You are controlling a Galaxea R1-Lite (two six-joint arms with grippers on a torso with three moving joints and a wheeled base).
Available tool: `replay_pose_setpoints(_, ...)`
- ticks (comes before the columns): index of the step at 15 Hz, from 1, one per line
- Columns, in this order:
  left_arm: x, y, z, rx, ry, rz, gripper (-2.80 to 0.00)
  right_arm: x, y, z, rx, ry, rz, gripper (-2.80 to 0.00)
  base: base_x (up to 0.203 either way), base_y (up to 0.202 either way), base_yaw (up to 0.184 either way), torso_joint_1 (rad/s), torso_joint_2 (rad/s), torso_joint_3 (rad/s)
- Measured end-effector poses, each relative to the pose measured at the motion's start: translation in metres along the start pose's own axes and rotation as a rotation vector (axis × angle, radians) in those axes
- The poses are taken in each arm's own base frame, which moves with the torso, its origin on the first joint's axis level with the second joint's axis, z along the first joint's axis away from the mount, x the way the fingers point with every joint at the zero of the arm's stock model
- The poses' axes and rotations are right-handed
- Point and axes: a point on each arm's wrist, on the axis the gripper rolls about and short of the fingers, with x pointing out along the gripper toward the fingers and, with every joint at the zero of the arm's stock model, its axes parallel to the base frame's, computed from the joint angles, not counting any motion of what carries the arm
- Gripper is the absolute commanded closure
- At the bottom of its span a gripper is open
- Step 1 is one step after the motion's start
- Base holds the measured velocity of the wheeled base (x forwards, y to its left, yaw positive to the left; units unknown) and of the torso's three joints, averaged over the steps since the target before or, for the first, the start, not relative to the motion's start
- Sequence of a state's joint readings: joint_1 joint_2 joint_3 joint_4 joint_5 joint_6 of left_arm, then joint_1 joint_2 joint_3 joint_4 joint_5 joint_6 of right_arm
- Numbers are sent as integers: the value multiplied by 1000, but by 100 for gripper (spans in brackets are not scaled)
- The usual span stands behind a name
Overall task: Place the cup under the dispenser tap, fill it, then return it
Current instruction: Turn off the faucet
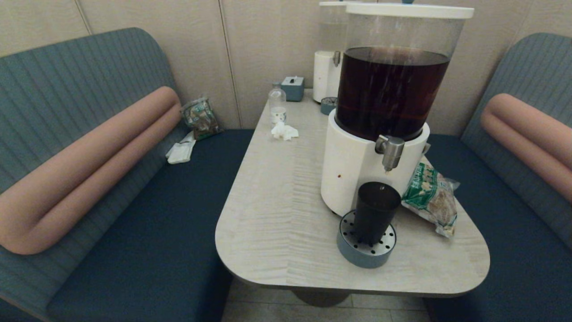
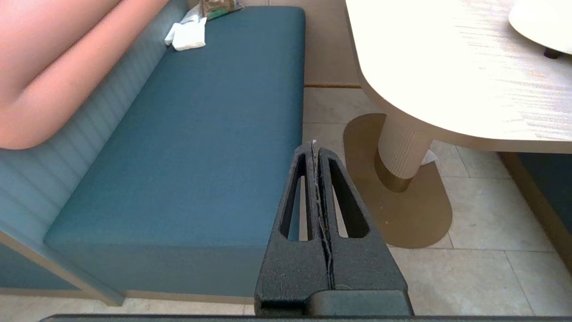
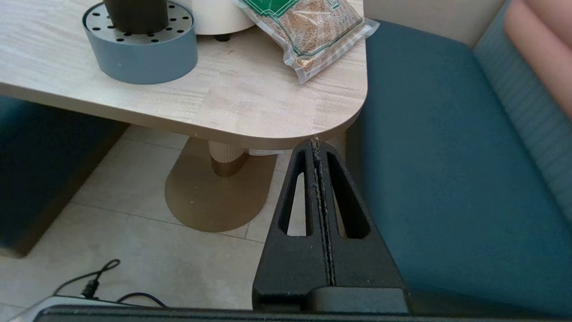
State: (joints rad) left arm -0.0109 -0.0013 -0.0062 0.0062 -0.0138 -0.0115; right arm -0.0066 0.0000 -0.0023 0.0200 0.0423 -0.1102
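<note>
Left gripper (image 2: 315,145) parked low beside the bench seat (image 2: 201,134), fingers pressed together on nothing. Right gripper (image 3: 316,141) likewise closed and empty, below the table (image 3: 250,103) corner. Black cup (image 1: 375,211) upright on the perforated drip tray (image 1: 353,255), just under the dispenser tap (image 1: 390,152).

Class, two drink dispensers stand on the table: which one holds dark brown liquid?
The big near dispenser, whose tap hangs above the black cup; the smaller white dispenser behind it holds clear contents.
</note>
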Motion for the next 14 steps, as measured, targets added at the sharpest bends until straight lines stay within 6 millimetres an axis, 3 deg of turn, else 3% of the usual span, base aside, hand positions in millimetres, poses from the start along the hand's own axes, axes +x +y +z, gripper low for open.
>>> replay_pose_setpoints(14,-1,0,-1,37,40,-14,0,0,0,0,14,-3,-2,0,0,0,0,0,0,0)
